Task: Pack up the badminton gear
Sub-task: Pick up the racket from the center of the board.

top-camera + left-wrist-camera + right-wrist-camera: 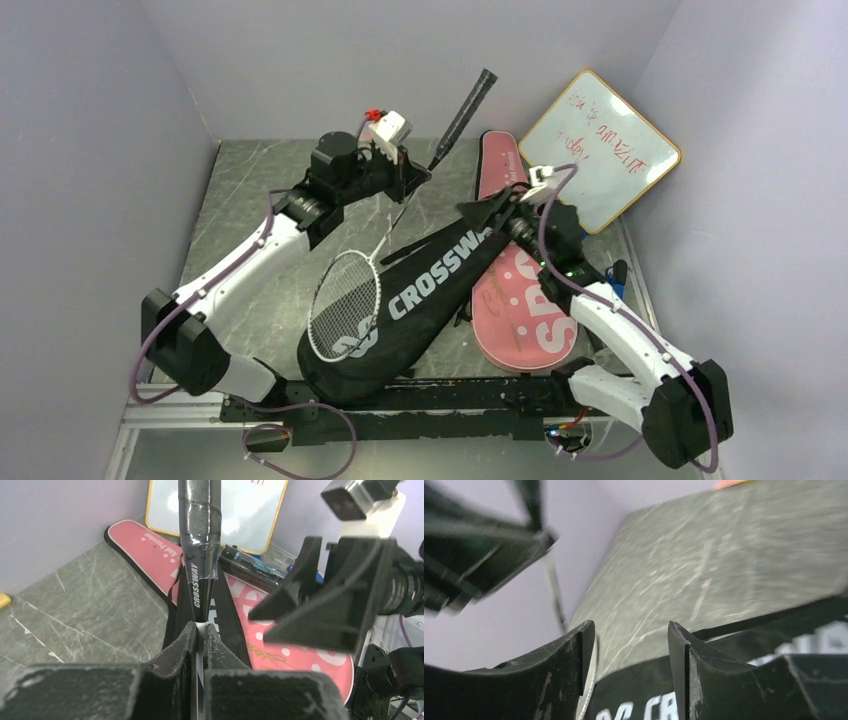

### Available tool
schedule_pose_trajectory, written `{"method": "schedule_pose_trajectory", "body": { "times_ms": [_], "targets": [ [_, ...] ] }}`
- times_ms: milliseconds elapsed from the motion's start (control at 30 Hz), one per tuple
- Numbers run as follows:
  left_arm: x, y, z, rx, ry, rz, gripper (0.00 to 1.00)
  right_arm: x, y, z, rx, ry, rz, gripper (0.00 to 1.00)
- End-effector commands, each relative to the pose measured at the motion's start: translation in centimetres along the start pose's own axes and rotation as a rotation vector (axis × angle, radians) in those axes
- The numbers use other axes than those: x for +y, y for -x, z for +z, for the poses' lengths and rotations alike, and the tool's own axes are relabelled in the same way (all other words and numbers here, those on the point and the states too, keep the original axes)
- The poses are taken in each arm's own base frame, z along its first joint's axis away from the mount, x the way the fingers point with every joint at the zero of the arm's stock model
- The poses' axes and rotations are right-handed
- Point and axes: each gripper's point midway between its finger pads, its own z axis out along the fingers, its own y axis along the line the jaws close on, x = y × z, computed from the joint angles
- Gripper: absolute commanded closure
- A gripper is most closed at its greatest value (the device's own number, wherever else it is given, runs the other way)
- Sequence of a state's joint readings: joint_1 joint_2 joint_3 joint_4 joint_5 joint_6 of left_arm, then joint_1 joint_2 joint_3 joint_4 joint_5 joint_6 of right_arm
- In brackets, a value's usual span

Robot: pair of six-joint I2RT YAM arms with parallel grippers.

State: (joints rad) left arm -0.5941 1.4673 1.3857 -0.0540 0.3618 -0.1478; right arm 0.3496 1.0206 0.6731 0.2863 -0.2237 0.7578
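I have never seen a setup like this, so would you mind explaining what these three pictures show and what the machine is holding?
These are two robot arms fixed side by side at the near edge of a grey table. The wide picture looks down from above and behind them; the other two come from small cameras on each wrist.

On the table lie a black racket cover and, partly under it, a pink racket cover. A whiteboard leans in the far corner.

The left gripper is shut on the thin shaft of a white-framed racket, whose head sits at the black cover's mouth. The right gripper is open above the black cover, holding nothing.
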Motion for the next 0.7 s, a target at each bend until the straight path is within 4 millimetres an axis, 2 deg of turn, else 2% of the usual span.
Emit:
{"method": "schedule_pose_trajectory", "body": {
  "times_ms": [0, 167, 300, 333, 400, 467, 667],
  "targets": [
    [-2.5, 4.2, -2.7, -0.195, -0.087, 0.045, 0.95, 9.4, -2.3, 0.0, 0.037, 0.353, -0.208, 0.42],
    [-3.2, 4.5, -4.6, -0.255, -0.089, 0.030, 0.95, 12.1, -3.9, 0.4, 0.004, 0.433, -0.168, 0.44],
    [-3.4, 4.4, -4.8, -0.230, -0.094, 0.033, 0.95, 14.5, -5.0, 0.2, -0.002, 0.521, -0.126, 0.45],
    [-3.5, 4.4, -4.8, -0.228, -0.099, 0.030, 0.95, 15.1, -5.5, 0.3, 0.004, 0.533, -0.119, 0.46],
    [-3.8, 4.4, -4.9, -0.230, -0.111, 0.026, 0.95, 16.1, -6.3, 0.7, 0.008, 0.539, -0.118, 0.56],
    [-4.0, 4.5, -4.9, -0.226, -0.120, 0.025, 0.95, 16.6, -7.1, 1.3, 0.007, 0.520, -0.115, 0.59],
    [-4.2, 4.6, -5.2, -0.223, -0.123, 0.017, 0.95, 17.1, -8.1, 2.8, -0.008, 0.451, -0.069, 0.59]
  ]
}}
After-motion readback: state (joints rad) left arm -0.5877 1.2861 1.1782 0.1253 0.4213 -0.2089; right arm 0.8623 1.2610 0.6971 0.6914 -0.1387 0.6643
